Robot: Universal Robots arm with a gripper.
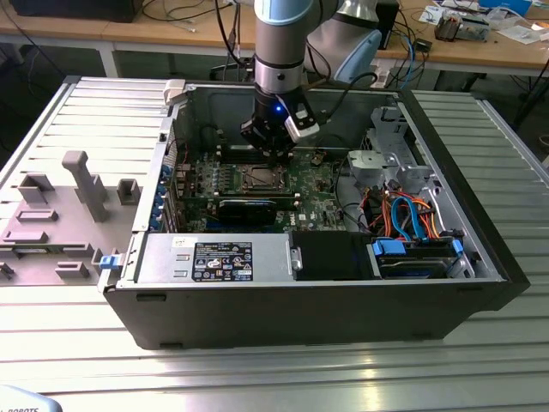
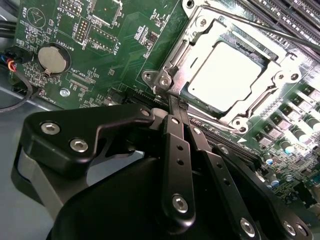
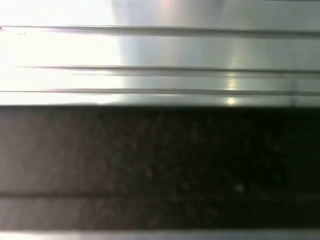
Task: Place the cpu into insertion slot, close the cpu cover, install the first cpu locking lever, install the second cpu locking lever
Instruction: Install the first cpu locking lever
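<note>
Ribbed metal tabletop (image 1: 257,378) carries an open black computer case (image 1: 309,309) lying on its side, with wooden desks and cables in the background. At the exterior view's left, a grey fixture block (image 1: 60,215) with upright pegs rests on the tabletop beside the case. Inside the case, a green motherboard (image 1: 214,180) lies flat, with a long black card (image 1: 249,210) along its near edge and a labelled power supply (image 1: 219,260) in front. Near the middle of the board, the arm (image 1: 279,43) reaches straight down, and its gripper (image 1: 276,154) sits just at the far edge of the insertion slot (image 1: 257,178). In the second wrist view, the cpu (image 2: 225,80) lies seated in the socket, its pale metal top showing through the window of the cpu cover (image 2: 197,37), which lies closed flat over it. The gripper (image 2: 176,102) has its black fingers (image 2: 175,150) drawn together, tips meeting at the corner of the cover, gripping nothing that can be made out. At the exterior view's right, a silver drive cage (image 1: 386,163) and orange and blue cables (image 1: 412,215) fill the case's end.
</note>
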